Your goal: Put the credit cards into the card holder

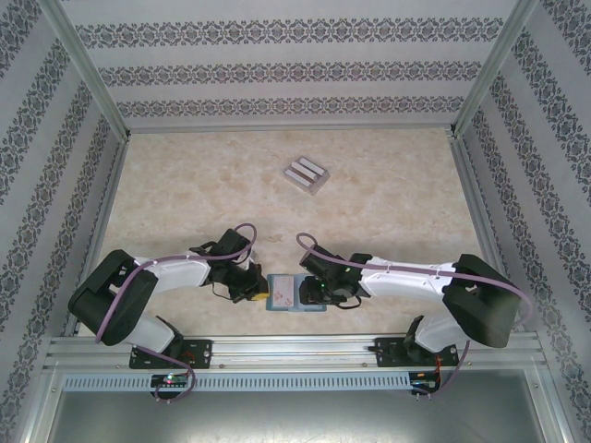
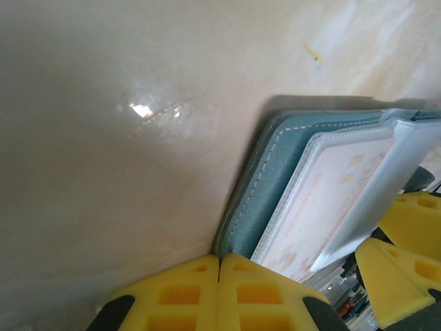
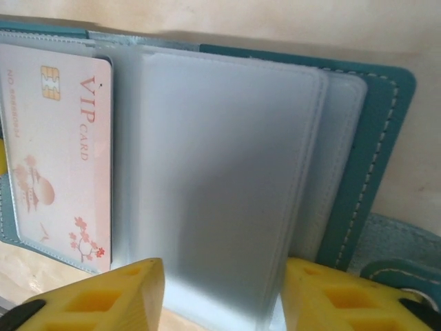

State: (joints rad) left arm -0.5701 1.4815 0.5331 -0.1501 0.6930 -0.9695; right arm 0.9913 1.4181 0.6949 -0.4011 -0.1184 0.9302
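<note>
At the near edge of the pale marbled table [image 1: 185, 185], between the two arms, the small teal stitched folding card holder [image 1: 294, 295] lay open, its clear plastic sleeves showing. The left gripper [image 2: 219, 276] had its yellow pads pressed together right at the cover's corner, apparently to pin the holder in place; whether any cover was caught between them could not be told. The right gripper [image 3: 224, 296] stood spread, one pad on each side of a frosted translucent sleeve [image 3: 220, 172], probably to raise it and expose a pocket. A pale pink card printed VIP [image 3: 62, 158] already sat in a neighbouring sleeve. The thin grey-silver credit cards [image 1: 306, 174] waited well apart, farther up the table.
</note>
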